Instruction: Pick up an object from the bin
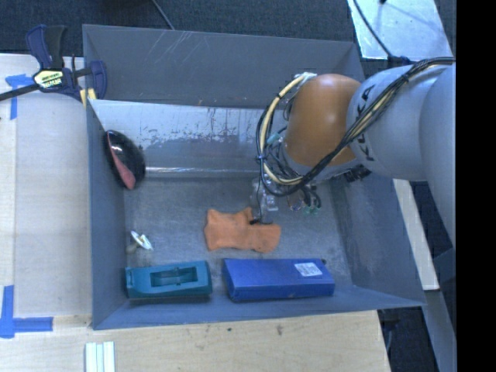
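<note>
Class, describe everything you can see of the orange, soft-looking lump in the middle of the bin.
The orange, soft-looking lump is crumpled and irregular, like cloth or foam, wider than deep. It lies flat on the grey bin floor near the middle, just behind the blue rectangular box. The gripper is over its right part; contact is unclear.

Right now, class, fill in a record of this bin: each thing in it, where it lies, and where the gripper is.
bin: grey metal bin
gripper: gripper, low at the right end of the orange lump; contact unclear
centre floor: orange lump, soft and crumpled
front wall, right: blue box, lying flat, white label on top
front wall, left: teal case, beside the blue box, small gap between them
left wall: black and pink object, leaning in the back corner
left floor: small pale scrap, too small to identify
</note>
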Tool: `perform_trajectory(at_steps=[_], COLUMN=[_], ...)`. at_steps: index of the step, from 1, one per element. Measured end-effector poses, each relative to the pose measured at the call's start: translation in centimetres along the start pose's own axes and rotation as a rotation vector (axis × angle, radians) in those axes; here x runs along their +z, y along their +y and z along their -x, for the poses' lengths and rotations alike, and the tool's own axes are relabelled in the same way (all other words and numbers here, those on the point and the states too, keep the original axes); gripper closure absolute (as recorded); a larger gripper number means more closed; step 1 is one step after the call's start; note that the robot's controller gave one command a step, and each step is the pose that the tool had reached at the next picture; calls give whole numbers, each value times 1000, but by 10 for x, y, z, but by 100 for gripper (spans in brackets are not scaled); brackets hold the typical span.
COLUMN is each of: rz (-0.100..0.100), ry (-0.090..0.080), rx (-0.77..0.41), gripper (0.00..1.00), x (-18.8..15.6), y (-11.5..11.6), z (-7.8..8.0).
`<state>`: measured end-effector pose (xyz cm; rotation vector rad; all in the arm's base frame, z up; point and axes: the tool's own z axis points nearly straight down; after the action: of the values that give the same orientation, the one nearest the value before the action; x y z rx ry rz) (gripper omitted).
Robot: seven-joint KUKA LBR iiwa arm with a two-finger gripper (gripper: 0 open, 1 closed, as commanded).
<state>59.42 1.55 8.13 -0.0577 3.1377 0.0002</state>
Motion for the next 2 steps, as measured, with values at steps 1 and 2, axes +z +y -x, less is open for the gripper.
perform_trajectory(at_steps=[1, 2], rz=[0, -1], ry=[5, -4], rx=[-5, -41], gripper=[100, 0], x=[-31, -129], y=[2, -12], z=[-15, 27])
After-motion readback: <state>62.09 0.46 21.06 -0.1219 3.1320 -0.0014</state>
